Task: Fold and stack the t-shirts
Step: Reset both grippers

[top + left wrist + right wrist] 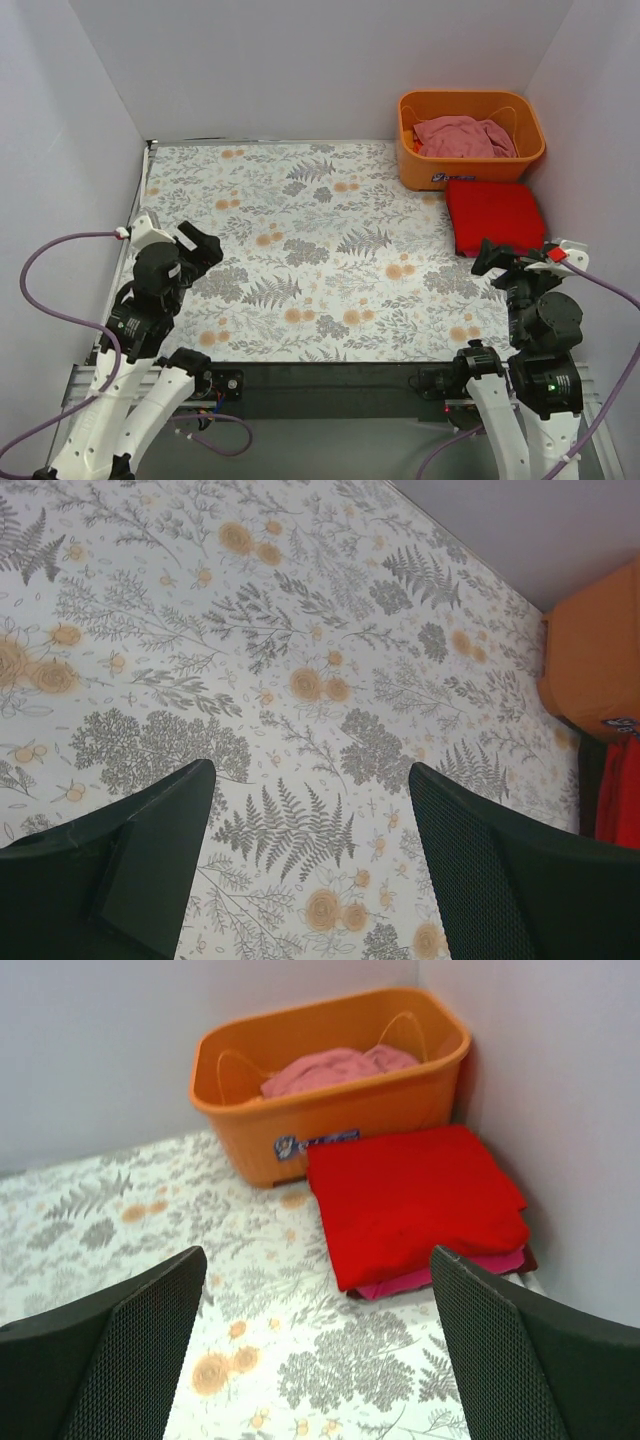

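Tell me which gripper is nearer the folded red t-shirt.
Right. The right gripper sits just short of the near edge of the red t-shirt; the left gripper is far away on the opposite side of the table.

Soft matt cloth on the red t-shirt (410, 1195), smooth plastic on the orange basket (400, 1100), matt floral print across the tabletop (300, 200).
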`<action>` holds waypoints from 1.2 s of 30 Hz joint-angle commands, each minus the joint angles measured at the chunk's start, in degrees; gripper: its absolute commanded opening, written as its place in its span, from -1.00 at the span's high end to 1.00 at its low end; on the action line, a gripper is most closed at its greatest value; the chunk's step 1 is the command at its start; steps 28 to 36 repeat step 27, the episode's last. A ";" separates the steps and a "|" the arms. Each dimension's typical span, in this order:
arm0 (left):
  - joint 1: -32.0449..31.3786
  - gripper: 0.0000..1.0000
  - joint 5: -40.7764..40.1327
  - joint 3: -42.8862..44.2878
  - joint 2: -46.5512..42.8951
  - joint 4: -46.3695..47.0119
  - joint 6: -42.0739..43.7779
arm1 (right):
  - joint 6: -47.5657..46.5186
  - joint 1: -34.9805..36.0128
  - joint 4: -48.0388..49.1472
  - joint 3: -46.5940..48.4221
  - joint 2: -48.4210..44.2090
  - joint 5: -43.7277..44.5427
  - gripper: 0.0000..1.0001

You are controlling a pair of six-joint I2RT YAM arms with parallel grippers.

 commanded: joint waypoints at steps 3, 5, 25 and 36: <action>0.28 -0.56 -2.98 -8.36 -5.16 4.76 -3.19 | -0.80 0.80 2.33 -4.27 -1.02 -5.35 -0.97; 0.28 -0.56 -3.24 -10.38 -5.61 6.08 -3.45 | -1.23 1.15 2.42 -4.72 -1.37 -5.09 -0.97; 0.37 -0.70 -7.11 -14.09 -4.38 9.51 -2.66 | -0.98 1.59 3.30 -7.70 -1.11 -6.67 -0.97; 0.28 -0.73 -7.46 -14.09 -4.03 9.95 -1.87 | -0.45 1.59 3.47 -7.97 -1.11 -6.76 -0.97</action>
